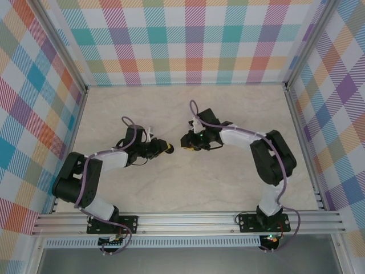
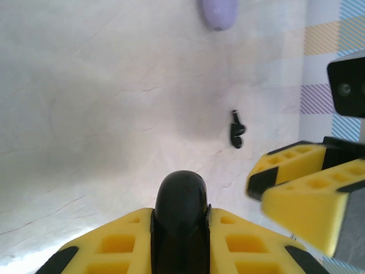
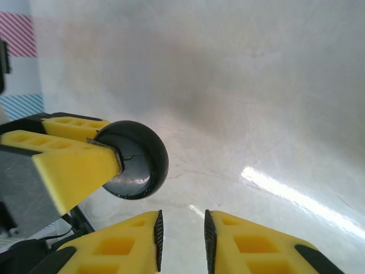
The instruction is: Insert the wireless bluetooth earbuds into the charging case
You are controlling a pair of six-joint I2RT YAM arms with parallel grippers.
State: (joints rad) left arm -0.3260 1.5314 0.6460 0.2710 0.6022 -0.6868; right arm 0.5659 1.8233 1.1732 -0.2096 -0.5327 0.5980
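While our left hand (image 2: 181,220) clamps the black case (image 2: 181,191) | right hand (image 3: 182,228) slightly ajar, empty, near it | black earbud (image 2: 236,130) loose on table (image 2: 85,114) | step: we judge earbud pickup | next: careful, fine pinch.

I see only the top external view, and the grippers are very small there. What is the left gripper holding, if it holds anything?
Observer: In the left wrist view, the left gripper is shut on a round black case, which it grips by the edges.
Operator: Does the right gripper carry an earbud?
Observer: No. In the right wrist view, the right gripper is slightly open, with nothing between its fingers.
Operator: Then where is an earbud?
Observer: A black earbud lies on the table, ahead of the left gripper and touching neither gripper.
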